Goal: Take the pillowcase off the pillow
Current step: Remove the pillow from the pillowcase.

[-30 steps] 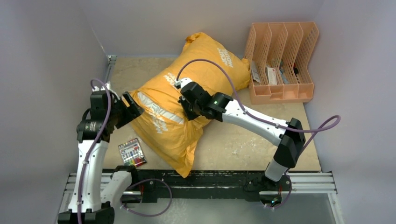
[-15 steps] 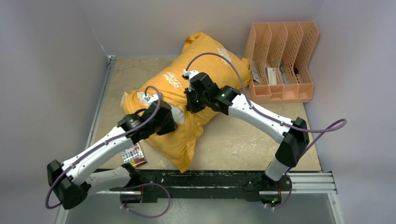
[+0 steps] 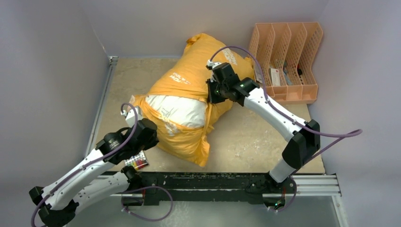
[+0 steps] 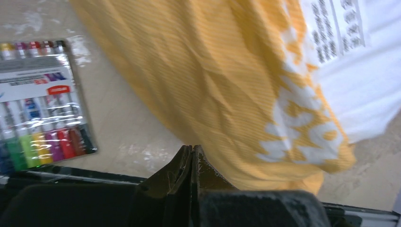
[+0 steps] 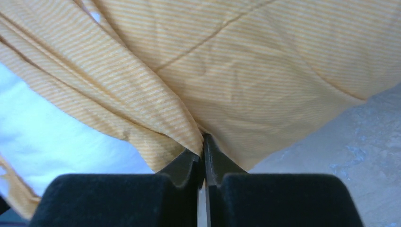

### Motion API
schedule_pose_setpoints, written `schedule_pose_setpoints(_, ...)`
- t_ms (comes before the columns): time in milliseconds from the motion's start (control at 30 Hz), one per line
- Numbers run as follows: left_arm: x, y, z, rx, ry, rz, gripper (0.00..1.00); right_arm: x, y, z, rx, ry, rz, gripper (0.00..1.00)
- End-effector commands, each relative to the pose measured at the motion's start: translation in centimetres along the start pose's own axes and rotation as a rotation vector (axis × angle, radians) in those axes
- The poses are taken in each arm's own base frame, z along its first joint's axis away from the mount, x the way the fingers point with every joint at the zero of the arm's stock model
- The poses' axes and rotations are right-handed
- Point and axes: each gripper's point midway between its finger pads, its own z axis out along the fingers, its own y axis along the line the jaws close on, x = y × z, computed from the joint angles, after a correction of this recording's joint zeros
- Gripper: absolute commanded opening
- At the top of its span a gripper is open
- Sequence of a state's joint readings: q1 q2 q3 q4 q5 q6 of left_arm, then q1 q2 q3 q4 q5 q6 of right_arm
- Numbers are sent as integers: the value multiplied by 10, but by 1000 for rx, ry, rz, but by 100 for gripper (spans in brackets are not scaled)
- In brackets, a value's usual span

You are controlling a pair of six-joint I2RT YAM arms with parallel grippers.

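The orange-yellow pillowcase (image 3: 198,75) lies bunched across the middle of the table, pulled back over the white pillow (image 3: 177,109), whose near part shows bare. My right gripper (image 3: 211,97) is at the cover's right side. In the right wrist view a fold of the pillowcase (image 5: 246,80) runs into the right gripper (image 5: 203,139), whose jaws are pinched on it, with the pillow (image 5: 52,137) at the left. My left gripper (image 3: 149,139) sits low at the near left edge. In its wrist view the left gripper (image 4: 191,149) is shut on nothing, beside the pillowcase (image 4: 213,85).
A pack of coloured markers (image 3: 136,161) lies on the table beside the left arm, also seen as the marker pack (image 4: 42,109). A peach file rack (image 3: 283,61) stands at the back right. Grey walls enclose the table on three sides, and a black rail runs along the near edge.
My right gripper pulled the pillowcase toward the back right, baring the white pillow. My left arm swung over the pillow, drew back to the near left, and shut.
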State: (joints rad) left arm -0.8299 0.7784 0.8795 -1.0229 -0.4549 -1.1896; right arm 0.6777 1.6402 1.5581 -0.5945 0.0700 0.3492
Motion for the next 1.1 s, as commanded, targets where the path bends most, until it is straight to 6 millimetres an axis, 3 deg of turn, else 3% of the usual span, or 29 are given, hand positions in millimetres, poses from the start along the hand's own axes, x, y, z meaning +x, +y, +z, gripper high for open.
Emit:
schedule_pose_setpoints(0, -3, 27, -1, -87, -34, 18, 0, -25, 52, -45, -307, -116, -34, 16)
schedule_pose_setpoints(100, 0, 3, 7, -24, -4, 27, 0, 2, 98, -48, -383, -77, -73, 28)
schedule_pose_setpoints(167, 0, -16, 6, 43, 7, 18, 0, 23, 111, -41, -369, -33, -92, 33)
schedule_pose_setpoints(200, -5, -28, 1, 101, 0, -4, 7, 33, 110, -36, -346, -9, -88, 33)
schedule_pose_setpoints(233, -9, -42, -6, 171, -6, -30, 21, 42, 109, -32, -331, 15, -86, 35)
schedule_pose_setpoints(300, -18, -70, -24, 319, -9, -95, 52, 51, 102, -33, -281, 31, -80, 52)
schedule_pose_setpoints(367, -19, -83, -35, 394, 13, -125, 67, 53, 91, -36, -217, 3, -89, 68)
schedule_pose_setpoints(433, -9, -89, -34, 413, 65, -111, 72, 55, 71, -36, -117, -12, -108, 75)
schedule_pose_setpoints(533, 6, -100, -22, 409, 133, -71, 77, 62, 41, -32, 35, 16, -161, 74)
schedule_pose_setpoints(567, 9, -102, -15, 395, 140, -62, 78, 65, 34, -30, 75, 30, -165, 70)
schedule_pose_setpoints(667, 13, -99, 11, 317, 126, -33, 80, 65, 29, -28, 108, 29, -155, 36)
schedule_pose_setpoints(700, 15, -96, 19, 283, 123, -22, 74, 61, 33, -29, 91, 14, -148, 22)
schedule_pose_setpoints(733, 19, -91, 27, 245, 126, -9, 59, 56, 38, -31, 65, -6, -137, 14)
schedule_pose_setpoints(833, 30, -64, 34, 159, 137, -12, 13, 39, 47, -38, 23, -77, -116, 6)
schedule_pose_setpoints(867, 32, -53, 32, 141, 134, -24, 0, 29, 38, -40, 69, -112, -121, 3)
schedule_pose_setpoints(967, 39, -15, 22, 86, 131, -44, 0, -9, -13, -38, 250, -169, -67, 0)
schedule_pose_setpoints(1000, 44, 1, 18, 50, 143, -36, 0, -22, -41, -36, 285, -162, -4, 0)
schedule_pose_setpoints(1067, 48, 26, 10, -3, 152, -31, 0, -43, -64, -34, 288, -190, 60, 0)
